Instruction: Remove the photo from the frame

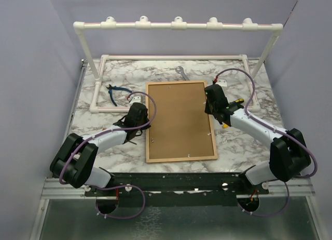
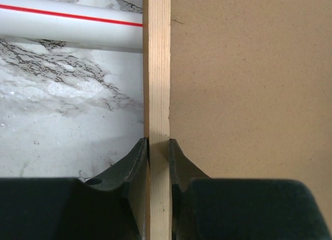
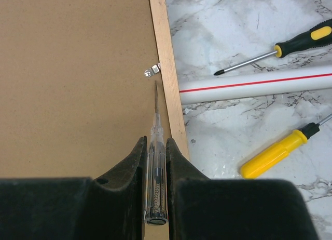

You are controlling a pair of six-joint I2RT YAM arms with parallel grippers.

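The frame (image 1: 181,120) lies back-up on the marble table, showing its brown backing board (image 2: 249,84) and wooden border (image 2: 157,68). The photo is hidden beneath the board. My left gripper (image 1: 139,115) sits at the frame's left edge. In the left wrist view this gripper (image 2: 158,142) is shut on the wooden border, one finger on each side. My right gripper (image 1: 215,102) is over the frame's right edge. The right wrist view shows that gripper (image 3: 154,140) shut on a clear-handled screwdriver (image 3: 156,146). Its tip points at a small metal clip (image 3: 152,70) beside the border (image 3: 168,68).
A white pipe rack (image 1: 176,25) stands over the back of the table, its base pipe (image 3: 259,84) running right of the frame. Blue pliers (image 1: 118,92) and a wrench (image 1: 181,72) lie behind. A black-yellow screwdriver (image 3: 280,48) and a yellow one (image 3: 275,154) lie right.
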